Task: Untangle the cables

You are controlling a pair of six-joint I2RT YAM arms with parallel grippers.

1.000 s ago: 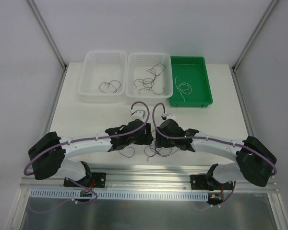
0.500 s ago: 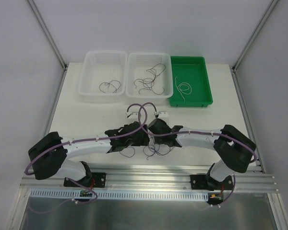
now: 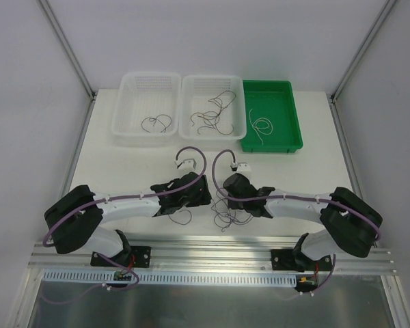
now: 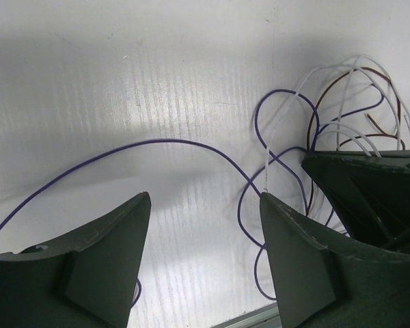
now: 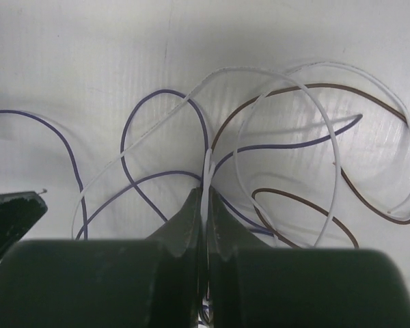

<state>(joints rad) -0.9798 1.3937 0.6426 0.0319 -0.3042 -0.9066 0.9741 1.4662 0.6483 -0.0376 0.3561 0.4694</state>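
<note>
Top view, bench [image 3: 123,164]: white surface carrying everything listed here; my two arms reach in from its near edge.
Top view, cables [image 3: 227,216]: a loose tangle of thin strands on the bench near the front edge, just below and between my two sets of fingers.
Top view, left fingers [image 3: 206,199]: pointing right, just beside the tangle; I cannot tell their spread from this angle.
Top view, right fingers [image 3: 225,199]: pointing left, tips at the upper edge of the tangle.
Top view, containers: left basket [image 3: 147,75] holds a few dark strands [image 3: 157,124]; middle basket [image 3: 212,77] holds several curly strands [image 3: 212,113]; green tray [image 3: 280,109] holds one pale strand [image 3: 261,127]. The three sit side by side at the far edge, well apart from the tangle.
Left wrist view, left fingers: spread wide, gripping nothing; bare bench shows between them.
Left wrist view, purple strand [image 4: 164,141]: arcs across the bench beyond my tips and loops into the tangle at right, where my right fingers enter the frame.
Right wrist view, right fingers: pressed together on the white strand [image 5: 206,174], which runs up from between the tips.
Right wrist view, other loops: purple and white loops and a brown strand [image 5: 331,86] overlap on the bench beyond the tips.
</note>
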